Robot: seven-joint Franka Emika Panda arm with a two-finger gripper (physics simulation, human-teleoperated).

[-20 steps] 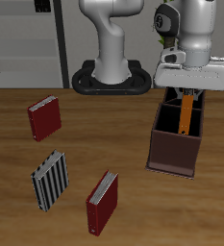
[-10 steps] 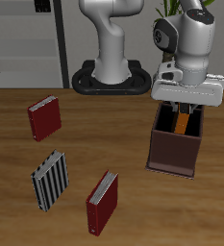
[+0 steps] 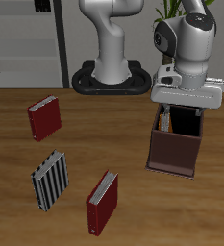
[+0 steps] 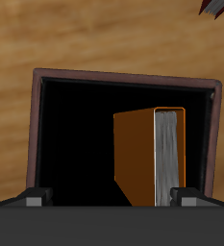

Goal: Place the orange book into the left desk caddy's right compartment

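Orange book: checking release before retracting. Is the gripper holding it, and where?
Nothing held: the gripper is open above the orange book standing inside the caddy.

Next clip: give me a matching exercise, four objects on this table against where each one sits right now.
Things:
1. orange book
2. striped book
3. dark red book farther back
4. dark red book nearer the front edge

Places:
a. upright inside the left desk caddy
b. upright on the table, closest to the robot's base
c. between the two dark red books
d. closest to the table's front edge

Pairs: 1-a, 2-c, 3-b, 4-d
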